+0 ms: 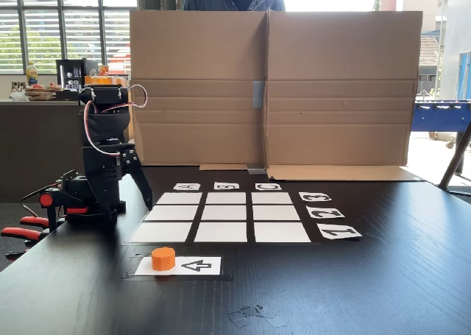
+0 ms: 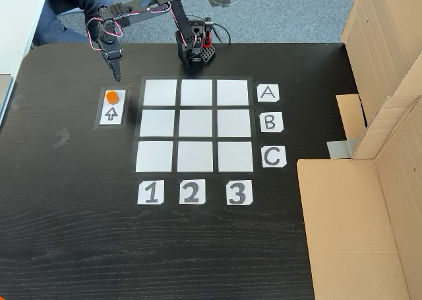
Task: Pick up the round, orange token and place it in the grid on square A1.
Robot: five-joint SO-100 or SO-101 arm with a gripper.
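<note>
Hovering with fingers apart, pincer (image 2: 119,76) points near token (image 2: 112,96) beside grid (image 2: 194,128).

Your arm (image 2: 142,8) is black throughout, built from blocky printed links with boxy servo housings at the joints. In both fixed views you can see a bundle of white and red cables (image 1: 92,125) looping loosely outside the links near the wrist. The fingers (image 2: 117,71) are black and taper to a thin point. Your base (image 2: 196,46) is a squat black block with a perforated face and a red part beside it; in a fixed view a round red knob (image 1: 46,199) shows low at the arm's side.
</note>
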